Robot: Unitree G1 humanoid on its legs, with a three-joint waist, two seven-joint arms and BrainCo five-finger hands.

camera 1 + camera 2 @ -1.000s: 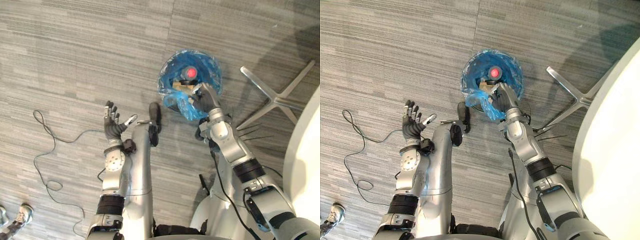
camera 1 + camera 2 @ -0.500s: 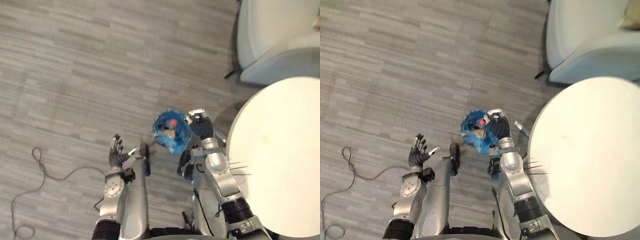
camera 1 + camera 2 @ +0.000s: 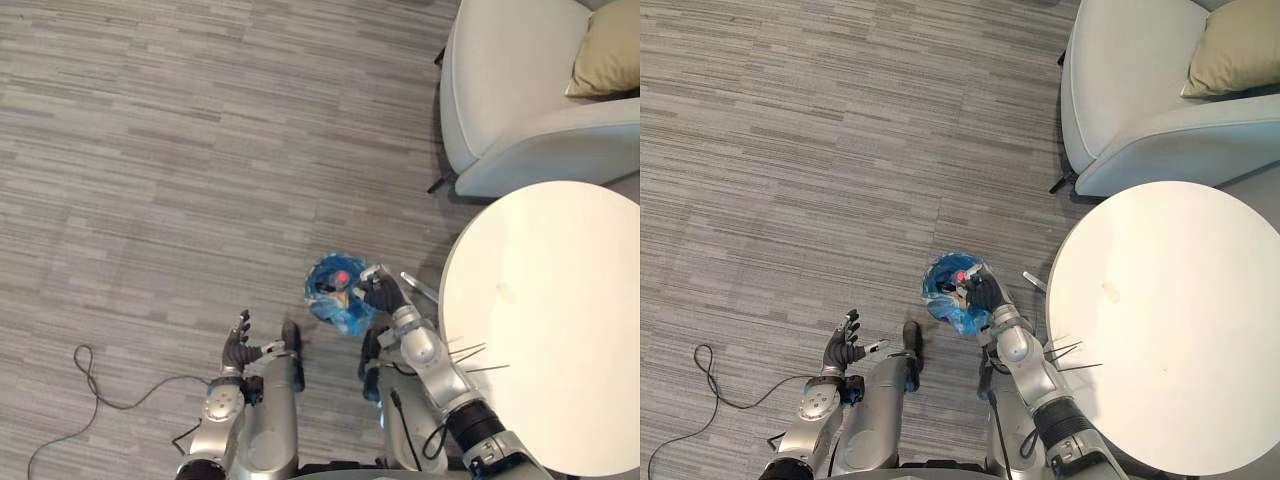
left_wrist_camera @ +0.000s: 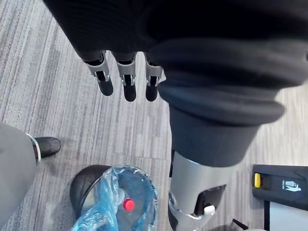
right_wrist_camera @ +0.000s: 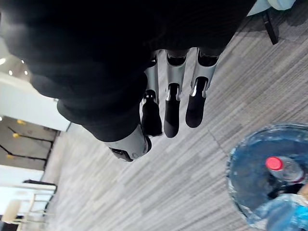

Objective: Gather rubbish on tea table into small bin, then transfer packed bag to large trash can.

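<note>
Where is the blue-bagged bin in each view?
Left eye view: bin low centre, left of the table.
Right eye view: bin low centre, left of the table.
Left wrist view: bin past the left hand.
Right wrist view: bin past the right hand.
Landmark: the red cap inside the bin.
</note>
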